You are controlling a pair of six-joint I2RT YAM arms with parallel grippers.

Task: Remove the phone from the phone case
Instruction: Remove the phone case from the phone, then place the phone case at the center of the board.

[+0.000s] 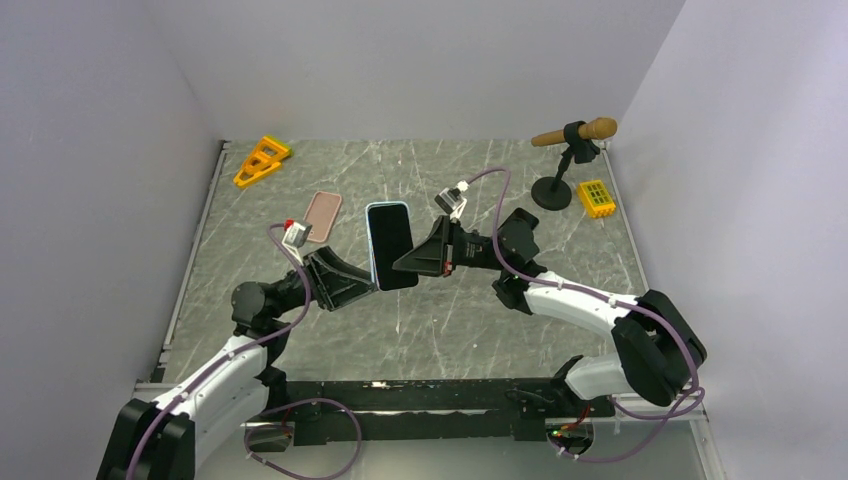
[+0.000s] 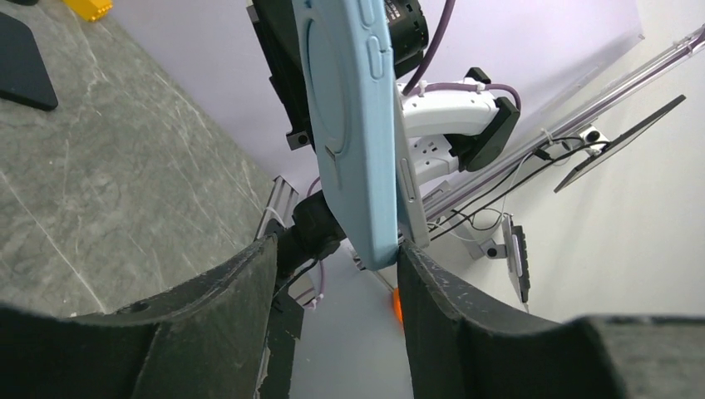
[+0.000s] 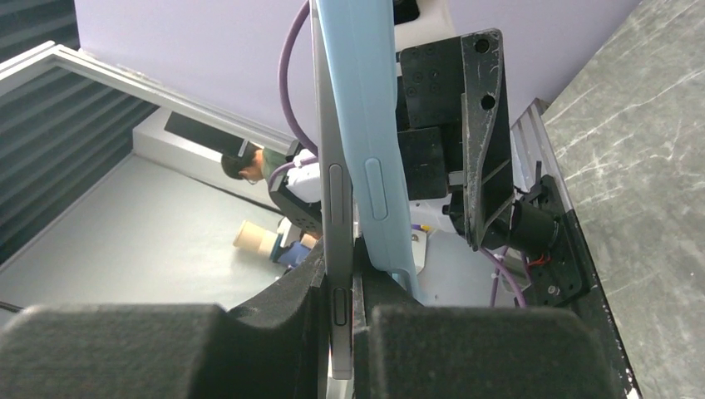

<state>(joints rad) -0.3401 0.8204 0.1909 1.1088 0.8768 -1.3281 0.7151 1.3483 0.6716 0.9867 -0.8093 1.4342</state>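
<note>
A phone (image 1: 390, 245) with a dark screen sits partly in a light blue case (image 1: 388, 206) and is held upright above the table's middle. My right gripper (image 1: 405, 262) is shut on the phone's silver edge (image 3: 332, 191). There the case (image 3: 366, 125) has peeled off and lies outside the right finger. My left gripper (image 1: 368, 283) is open at the phone's lower left corner. In the left wrist view the case's corner (image 2: 349, 133) dips between the fingers of the gripper (image 2: 337, 249) and touches the right finger (image 2: 432, 283). The phone's edge (image 2: 409, 191) shows beside the case.
A pink case (image 1: 322, 215) lies flat left of the phone. An orange wedge (image 1: 262, 160) sits at the back left. A wooden microphone on a black stand (image 1: 570, 150) and a yellow block (image 1: 596, 197) stand at the back right. White walls enclose the table.
</note>
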